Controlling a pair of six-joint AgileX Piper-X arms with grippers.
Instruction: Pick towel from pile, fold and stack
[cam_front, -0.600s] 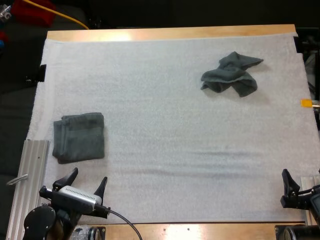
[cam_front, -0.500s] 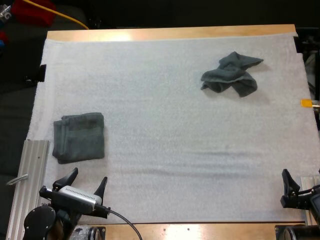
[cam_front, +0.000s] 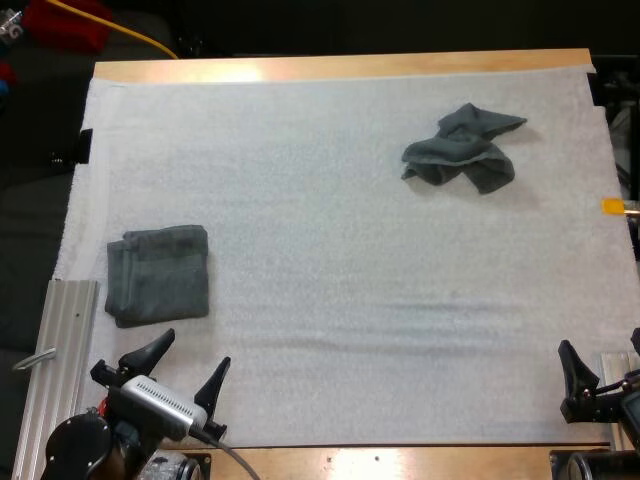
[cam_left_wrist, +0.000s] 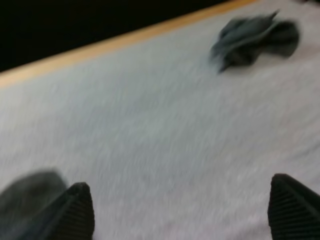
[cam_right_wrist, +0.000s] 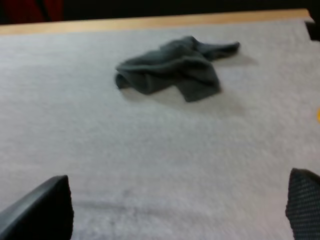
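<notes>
With the left tool (cam_front: 193, 352) and right tool (cam_front: 600, 342) spread apart and empty at the lower corners, the crumpled dark grey-green cloth towel (cam_front: 462, 148) lies upper right, likely bound for the folded dark grey-green towel (cam_front: 158, 274) at mid-left.

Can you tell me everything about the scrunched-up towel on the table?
The crumpled towel is dark grey-green and looks like soft cloth. It is bunched into a lumpy heap of folds, with one corner poking out to the right. It lies by itself on the white mat, in the far right part as the high view shows it. Nothing but the mat touches it.
</notes>
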